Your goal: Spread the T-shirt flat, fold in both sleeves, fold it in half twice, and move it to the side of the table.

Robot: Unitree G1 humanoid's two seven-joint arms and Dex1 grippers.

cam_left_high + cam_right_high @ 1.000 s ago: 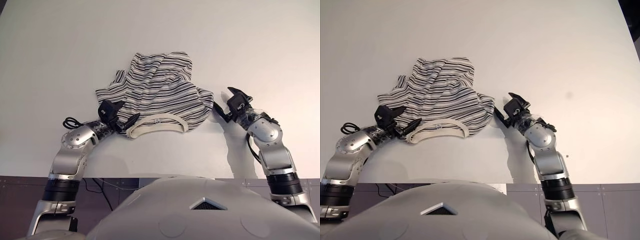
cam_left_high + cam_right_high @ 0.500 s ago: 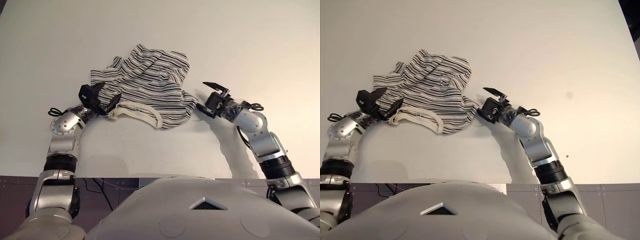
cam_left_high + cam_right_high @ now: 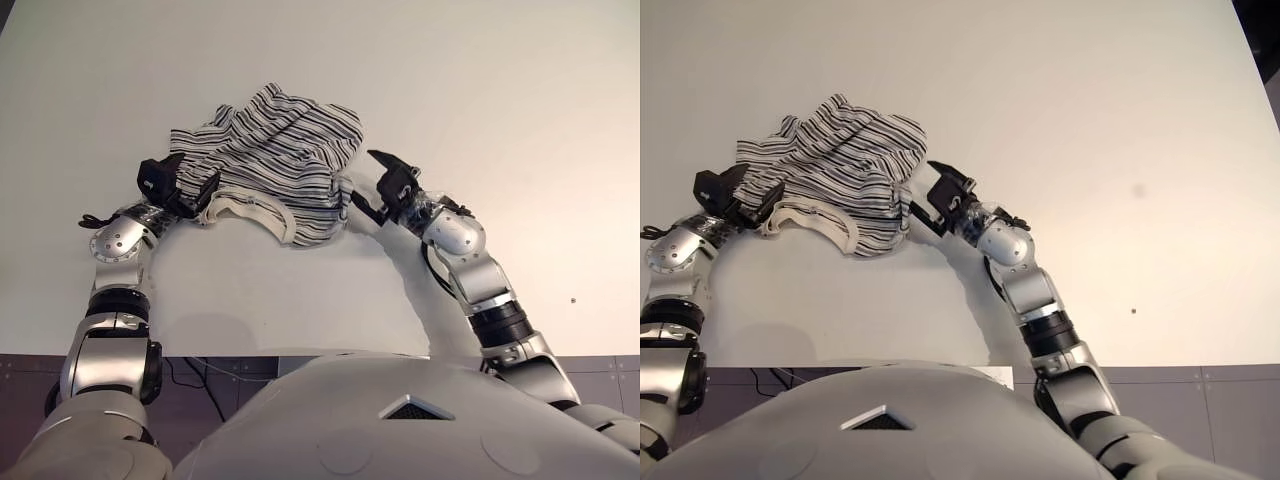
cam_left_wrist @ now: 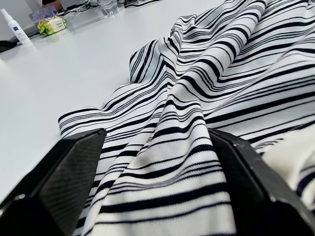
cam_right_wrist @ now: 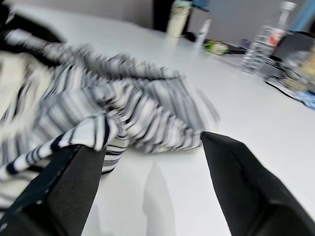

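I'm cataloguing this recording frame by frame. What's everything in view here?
T-shirt: one, black-and-white stripes with cream collar, bunched on the table left of centre.
Table: one, white, beneath everything.
Bottles: at least three, clear or pale, standing far off past the T-shirt.
Left gripper: one, black, open, at the T-shirt's left edge by the collar.
Right gripper: one, black, open, at the T-shirt's right edge.

Rumpled striped T-shirt between spread jaws, white table
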